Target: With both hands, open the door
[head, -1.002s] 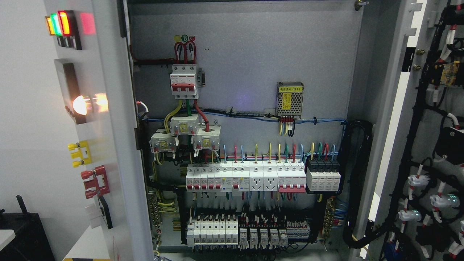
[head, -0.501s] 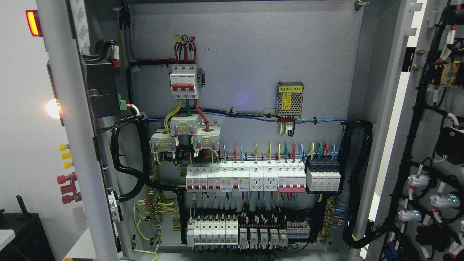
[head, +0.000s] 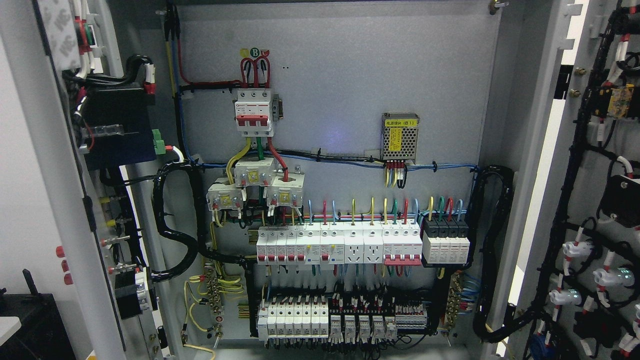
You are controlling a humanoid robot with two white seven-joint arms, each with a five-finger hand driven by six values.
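Note:
The grey electrical cabinet stands wide open in the head view. Its left door (head: 65, 200) is swung out past edge-on, so I see its inner face with black wiring and a dark box. The right door (head: 595, 190) is also swung out at the picture's right, its inner face carrying black cable looms and white connectors. Between them the back panel (head: 350, 75) shows a red-and-white main breaker (head: 255, 112), a row of white breakers (head: 340, 245) and a small mesh power supply (head: 399, 136). Neither of my hands nor any arm shows in the frame.
A thick black cable bundle (head: 175, 220) loops from the left door into the cabinet. Another black bundle (head: 492, 250) runs down the cabinet's right side. A black object (head: 30, 320) sits low at the far left outside the cabinet.
The left door has swung further outward to the left. Its front face with lit indicator lamps turned away, and its inner side with wiring now shows. The right door has not moved.

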